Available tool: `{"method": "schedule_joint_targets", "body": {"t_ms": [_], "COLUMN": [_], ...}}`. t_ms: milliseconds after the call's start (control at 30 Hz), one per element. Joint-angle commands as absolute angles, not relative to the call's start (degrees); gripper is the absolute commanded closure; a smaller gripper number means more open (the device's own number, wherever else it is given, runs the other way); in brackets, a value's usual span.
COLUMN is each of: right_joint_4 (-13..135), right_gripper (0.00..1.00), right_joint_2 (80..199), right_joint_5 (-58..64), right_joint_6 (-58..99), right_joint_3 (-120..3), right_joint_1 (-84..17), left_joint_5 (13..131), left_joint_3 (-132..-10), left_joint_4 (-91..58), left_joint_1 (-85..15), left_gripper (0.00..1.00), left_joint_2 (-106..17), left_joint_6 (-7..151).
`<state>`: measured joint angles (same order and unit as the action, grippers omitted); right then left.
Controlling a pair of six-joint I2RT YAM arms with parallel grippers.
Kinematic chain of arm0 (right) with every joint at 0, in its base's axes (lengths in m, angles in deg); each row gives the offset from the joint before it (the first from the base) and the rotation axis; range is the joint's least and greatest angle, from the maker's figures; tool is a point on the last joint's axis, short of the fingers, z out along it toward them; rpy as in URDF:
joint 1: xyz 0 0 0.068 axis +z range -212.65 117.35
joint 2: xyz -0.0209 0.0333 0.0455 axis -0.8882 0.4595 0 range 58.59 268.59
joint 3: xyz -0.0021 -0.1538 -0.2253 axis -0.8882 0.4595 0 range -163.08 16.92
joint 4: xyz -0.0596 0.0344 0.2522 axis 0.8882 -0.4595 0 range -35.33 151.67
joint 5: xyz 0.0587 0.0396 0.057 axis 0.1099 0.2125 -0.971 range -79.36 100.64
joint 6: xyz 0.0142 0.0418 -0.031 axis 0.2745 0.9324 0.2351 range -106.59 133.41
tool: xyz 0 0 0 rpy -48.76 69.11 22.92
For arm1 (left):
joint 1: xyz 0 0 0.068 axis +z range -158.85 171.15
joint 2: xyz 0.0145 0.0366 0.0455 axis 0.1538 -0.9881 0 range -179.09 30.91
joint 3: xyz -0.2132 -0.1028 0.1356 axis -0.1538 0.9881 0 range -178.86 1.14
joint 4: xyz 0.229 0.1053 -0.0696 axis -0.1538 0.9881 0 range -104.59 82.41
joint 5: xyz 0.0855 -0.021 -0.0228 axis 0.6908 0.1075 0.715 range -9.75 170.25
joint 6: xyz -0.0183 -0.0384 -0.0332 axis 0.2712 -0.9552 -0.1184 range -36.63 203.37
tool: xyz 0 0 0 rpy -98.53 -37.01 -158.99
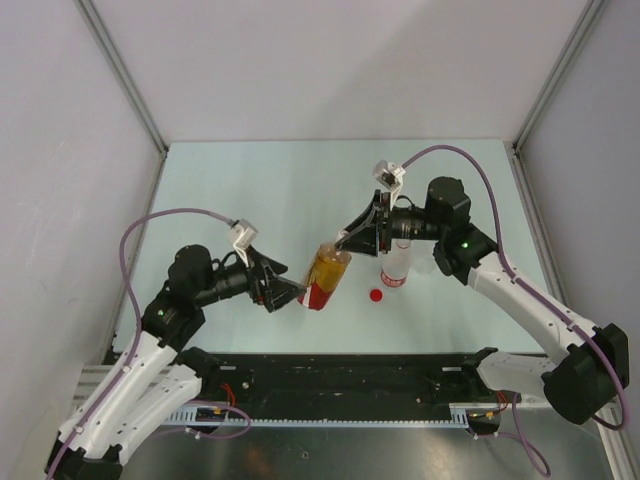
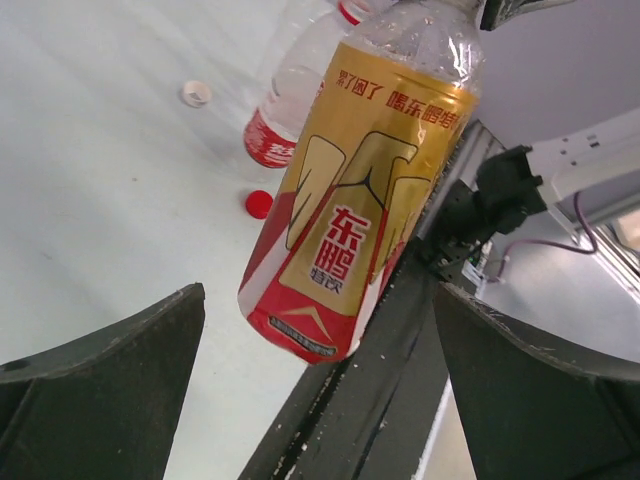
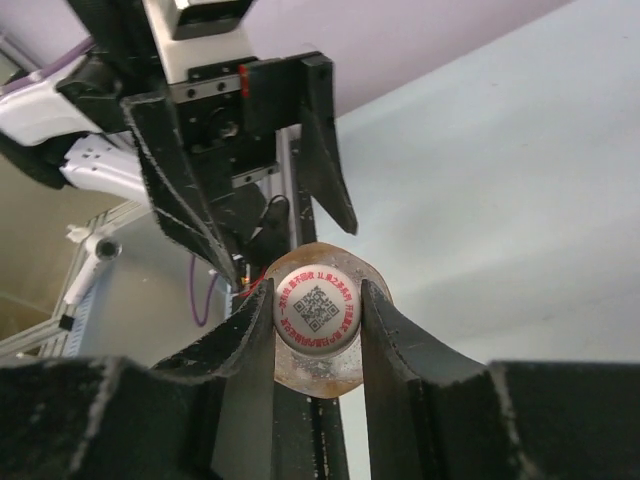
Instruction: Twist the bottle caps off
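The amber-liquid bottle with a gold and red label hangs tilted above the table. My right gripper is shut on its white cap, a finger pressing each side. My left gripper is open at the bottle's base, with wide gaps on both sides. The red-and-white label bottle stands uncapped behind the right gripper and also shows in the left wrist view. A loose red cap lies on the table. A loose white cap lies farther back. The plain clear bottle is partly in view, beside the red-and-white label bottle.
The black rail with the arm bases runs along the table's near edge, just below the hanging bottle. Grey walls close in the table at the left, right and back. The left gripper's open fingers show beyond the cap in the right wrist view.
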<state>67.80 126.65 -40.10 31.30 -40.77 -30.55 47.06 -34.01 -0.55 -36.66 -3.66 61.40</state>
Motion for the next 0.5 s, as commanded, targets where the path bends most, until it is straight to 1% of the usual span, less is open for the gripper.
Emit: {"method": "schedule_joint_targets", "body": {"t_ms": [0, 167, 467], "right_joint_4": [74.3, 78.0, 83.4], "right_gripper": [1.00, 1.00, 1.00], "right_joint_2": [126.3, 126.9, 126.9], "right_joint_5": [-47.3, -48.6, -49.4], "right_joint_6": [35.4, 39.3, 45.4], "right_joint_3": [-43.3, -43.3, -43.3], "right_joint_1": [-30.8, -30.9, -30.9], "left_joint_5": [38.5, 36.4, 39.3], "left_joint_3": [-36.6, -36.1, -36.2], "left_joint_4": [-4.8, -8.8, -11.9], "left_joint_1": [-36.5, -38.7, -46.7], "left_gripper": [0.01, 0.00, 0.01], "left_joint_2": [-5.6, -6.3, -9.9], "left_joint_6": [62.9, 62.3, 62.4]}}
